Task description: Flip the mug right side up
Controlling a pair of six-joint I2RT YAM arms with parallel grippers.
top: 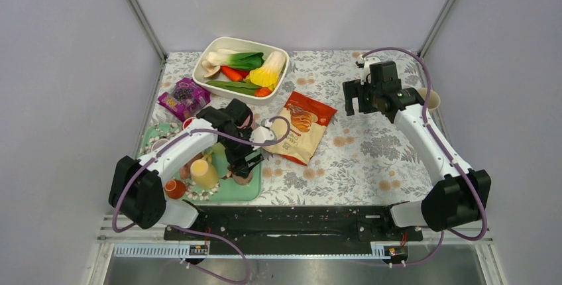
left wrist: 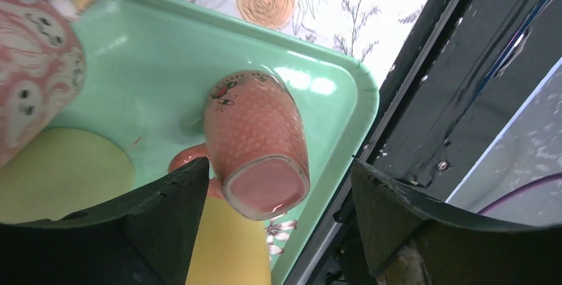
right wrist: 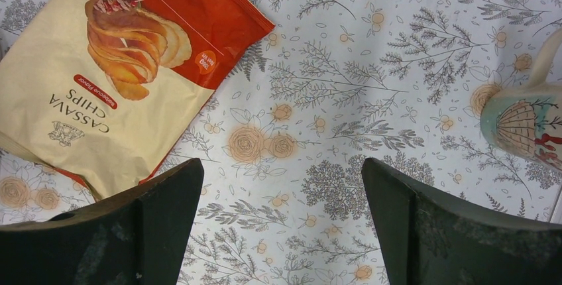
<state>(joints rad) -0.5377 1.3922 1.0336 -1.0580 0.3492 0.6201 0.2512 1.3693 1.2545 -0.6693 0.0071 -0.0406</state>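
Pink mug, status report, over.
Left gripper open, poised over pink mug. Right gripper open, over tablecloth. Mug upside down on green tray, ungripped. Yellow object crowds its handle.

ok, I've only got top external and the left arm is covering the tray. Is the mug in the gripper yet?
Observer: No. On the left wrist view the left gripper is open, with one finger on each side of the pink mug.
Operator: Which way up is it?
Observer: Upside down. Its base faces the camera and its rim is down on the green tray.
Operator: Where's the handle?
Observer: The handle sticks out next to the finger on that view's left. I can't tell if they touch.
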